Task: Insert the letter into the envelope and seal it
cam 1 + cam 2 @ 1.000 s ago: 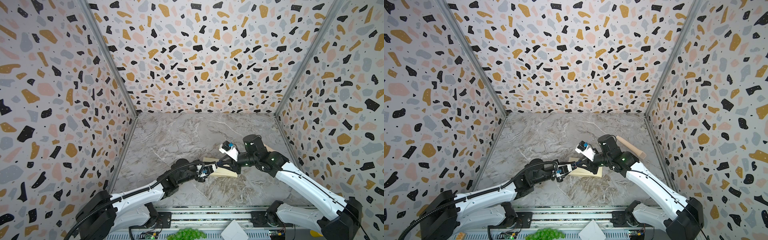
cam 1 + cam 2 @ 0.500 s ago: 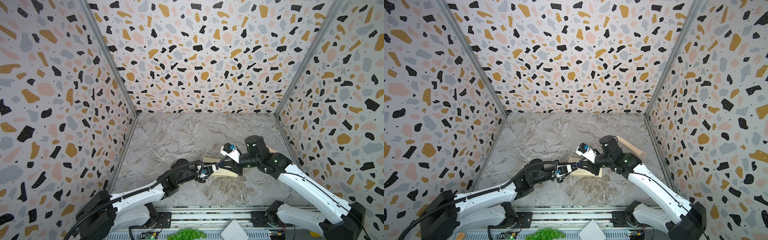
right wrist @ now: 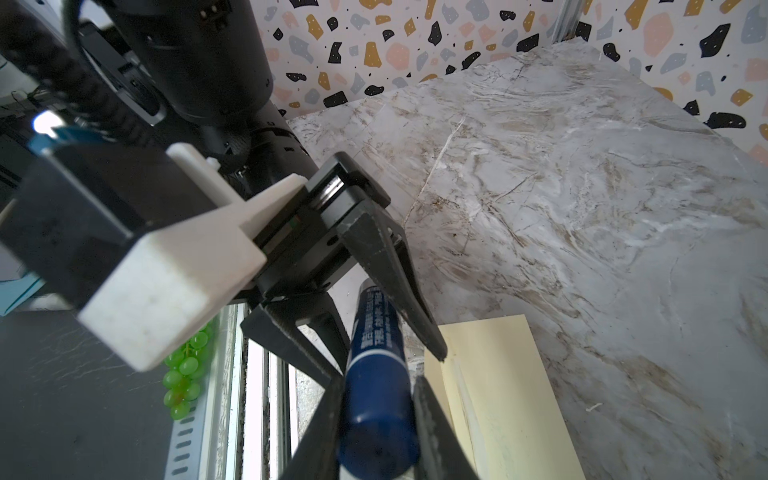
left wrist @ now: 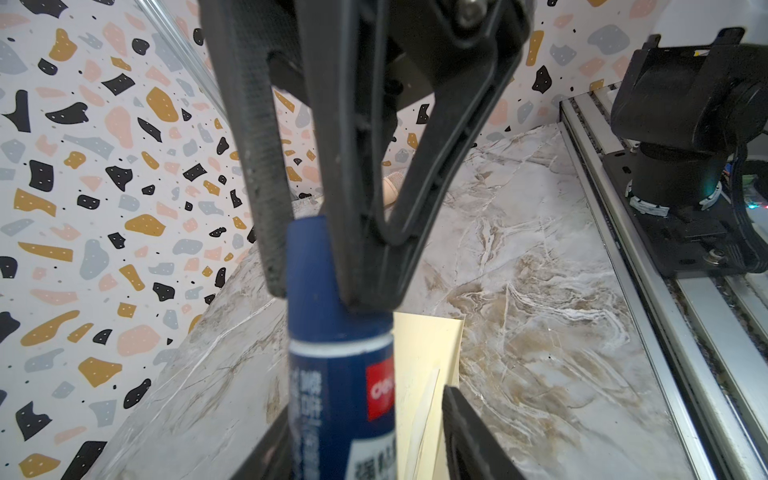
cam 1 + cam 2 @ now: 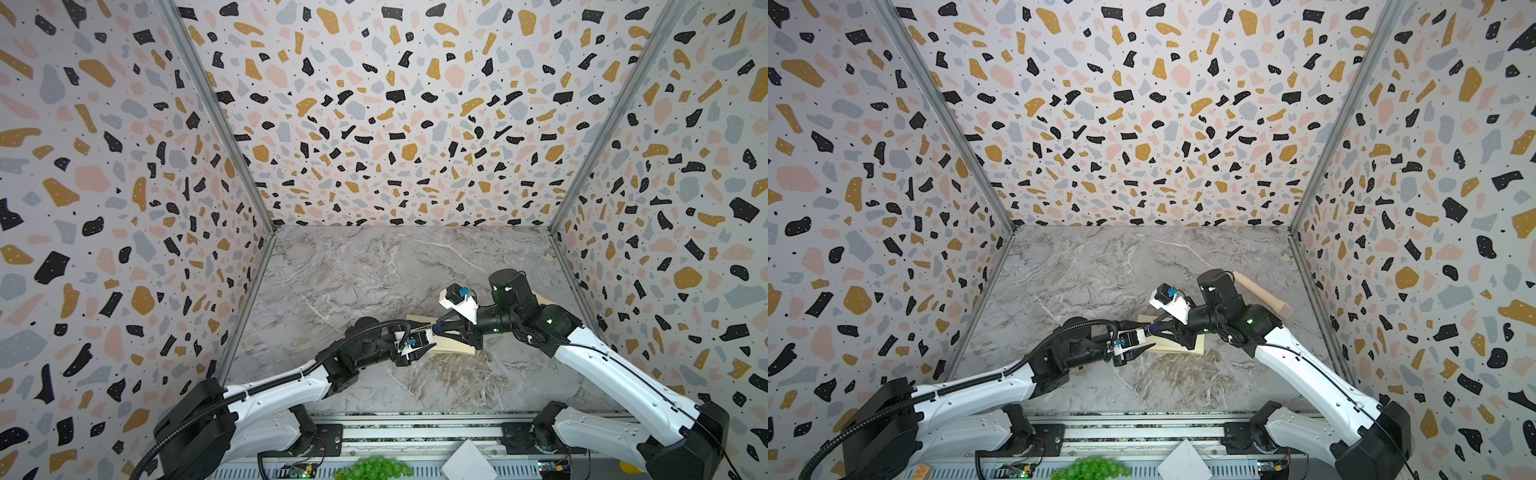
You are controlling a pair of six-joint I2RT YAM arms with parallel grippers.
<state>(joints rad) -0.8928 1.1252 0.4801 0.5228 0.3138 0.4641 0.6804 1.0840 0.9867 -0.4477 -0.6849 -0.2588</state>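
1. Right gripper [image 3: 378,386]: the jaws are clenched on the glue stick [image 3: 376,332], a dark blue tube with white print. The grip sits on the plain cap end, with a finger pressed against each side.
2. Left gripper [image 4: 365,399]: the jaws are released. They straddle the printed body of the glue stick and face the right jaws head-on. One finger [image 4: 469,436] stands clear of the tube, and the envelope shows through the gap. Contact at the opposite finger cannot be determined.
3. Glue stick: it runs from the right jaws into the left jaws, roughly level. The two sets of jaws stand nearly tip to tip along it.
4. The envelope [image 5: 452,348]: pale cream, it lies flat on the bench [image 5: 353,270] directly beneath both sets of jaws. Most of its length extends under the right jaws toward that arm's wrist. One end lies below the tips of the left jaws. Whether the tube touches the paper cannot be determined.
5. Pale strip [image 3: 465,395]: narrow, it lies on the envelope face just beside the tips of the right jaws. Whether it is a flap edge or an inserted sheet cannot be determined.
6. Wooden handle [image 5: 1262,293]: it lies on the bench beyond the right arm, well apart from both jaws.
7. Green grapes [image 5: 374,467] and white folded paper [image 5: 467,461]: both lie at the front rail, well apart from both jaws, on the arm-base side.
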